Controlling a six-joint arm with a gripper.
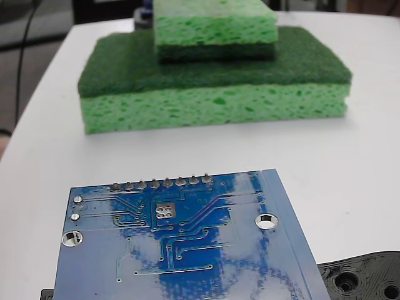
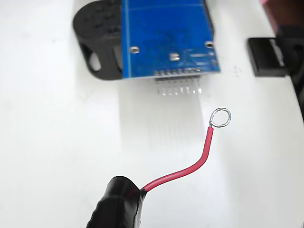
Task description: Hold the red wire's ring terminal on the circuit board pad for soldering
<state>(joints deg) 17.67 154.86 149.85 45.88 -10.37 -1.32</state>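
Red wire [image 2: 190, 167] jutted from the black-wrapped gripper [image 2: 118, 204], whose jaw state I cannot tell, its ring terminal [image 2: 220, 117] centre-right, well short of the circuit board's [image 2: 161, 42] pad [image 2: 174, 57], likely mid-approach.

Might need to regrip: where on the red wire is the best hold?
Grip the red wire low on its insulation, as the black-wrapped gripper does, coming from the end opposite the ring terminal. That leaves the ring free to reach the pad.
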